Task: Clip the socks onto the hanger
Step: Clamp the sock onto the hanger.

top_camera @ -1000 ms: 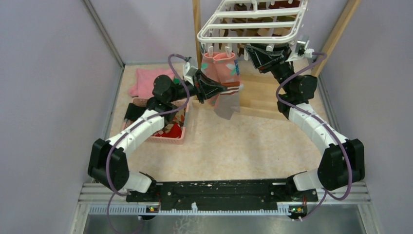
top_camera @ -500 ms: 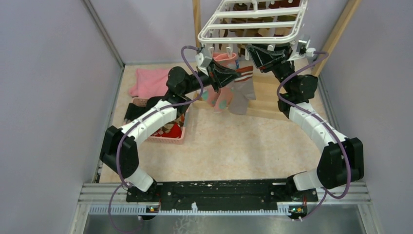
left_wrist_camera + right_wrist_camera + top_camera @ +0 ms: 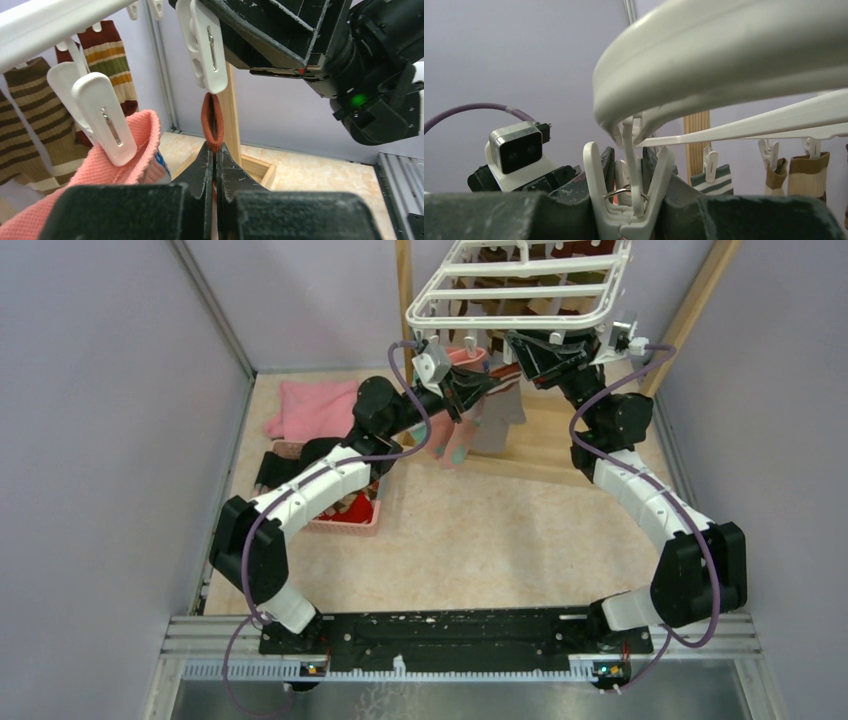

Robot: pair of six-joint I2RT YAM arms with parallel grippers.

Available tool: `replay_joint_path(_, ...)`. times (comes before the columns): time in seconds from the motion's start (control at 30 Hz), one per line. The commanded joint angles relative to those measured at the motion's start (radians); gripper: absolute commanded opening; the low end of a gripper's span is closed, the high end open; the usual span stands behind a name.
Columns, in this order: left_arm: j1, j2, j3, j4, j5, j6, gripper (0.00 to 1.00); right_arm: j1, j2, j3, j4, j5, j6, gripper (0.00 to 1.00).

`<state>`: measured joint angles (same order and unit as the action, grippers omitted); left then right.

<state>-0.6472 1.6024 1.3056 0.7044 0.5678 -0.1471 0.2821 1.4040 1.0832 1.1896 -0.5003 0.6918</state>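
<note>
The white hanger (image 3: pixel 520 290) hangs at the top, with striped socks (image 3: pixel 107 55) clipped at its far side. A pink sock with teal patches (image 3: pixel 455 440) hangs from a clip (image 3: pixel 102 117) on the near edge. My left gripper (image 3: pixel 478 390) is shut on the brown-red cuff (image 3: pixel 212 122) of a grey sock (image 3: pixel 497 422), holding it just below a white clip (image 3: pixel 205 45). My right gripper (image 3: pixel 520 345) is shut on that clip (image 3: pixel 629 200), pinching its handles. In the left wrist view the cuff's tip sits right under the clip's lower end.
A folded pink cloth (image 3: pixel 310 405) lies at the back left. A pink basket (image 3: pixel 345 510) with more fabric sits under my left arm. Wooden posts (image 3: pixel 404 290) and a wooden base (image 3: pixel 545 445) carry the hanger. Grey walls close in both sides.
My left arm has risen and swung right, carrying the grey sock from below the pink sock up to the clip held by my right gripper. The right arm has stayed put.
</note>
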Motion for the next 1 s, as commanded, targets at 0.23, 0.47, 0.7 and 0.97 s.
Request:
replay_joint_path(0.23,-0.075,-0.073,-0.092,0.111,-0.19,0.276,0.0,-0.013,0.012,0.058,0.036,-0.023,0.014,0.01)
replay_joint_path(0.47,-0.113,-0.092,-0.159,0.186,-0.283,0.412,0.0,-0.015,0.013,0.06,0.036,-0.027,0.015,0.01)
replay_joint_path(0.7,-0.159,-0.104,-0.204,0.276,-0.423,0.498,0.0,-0.015,0.011,0.062,0.029,-0.03,0.013,0.01)
replay_joint_path(0.97,-0.178,-0.102,-0.2,0.293,-0.473,0.514,0.0,-0.015,0.01,0.062,0.023,-0.032,0.012,0.01)
